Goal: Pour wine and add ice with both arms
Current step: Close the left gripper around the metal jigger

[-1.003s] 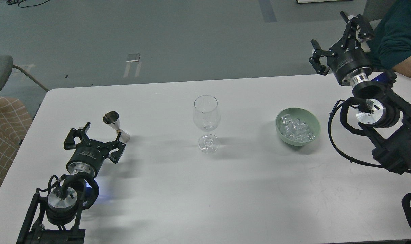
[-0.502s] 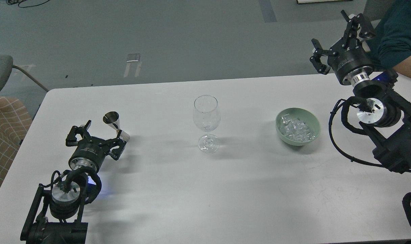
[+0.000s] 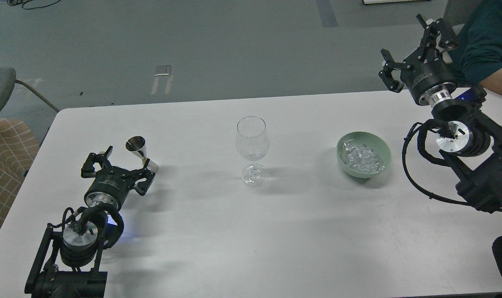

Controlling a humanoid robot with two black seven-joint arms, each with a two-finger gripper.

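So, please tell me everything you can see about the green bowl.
The bowl is pale green, round and matte, perhaps ceramic. It sits upright on the white table, right of the wine glass. Clear ice cubes are piled inside. Neither gripper touches it.

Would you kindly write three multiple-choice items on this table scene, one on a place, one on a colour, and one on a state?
1. Where do the clear glassy ice cubes lie?
A. in the bowl
B. in the stemmed glass
C. loose on the table

2. What colour is the round bowl?
A. red
B. pale green
C. black

3. How is the clear stemmed wine glass?
A. tipped over
B. full of wine
C. upright and empty

Answers:
1 A, the cubes are heaped inside the bowl.
2 B, its rim and wall are pale green.
3 C, it stands on its foot on the white table with nothing inside.
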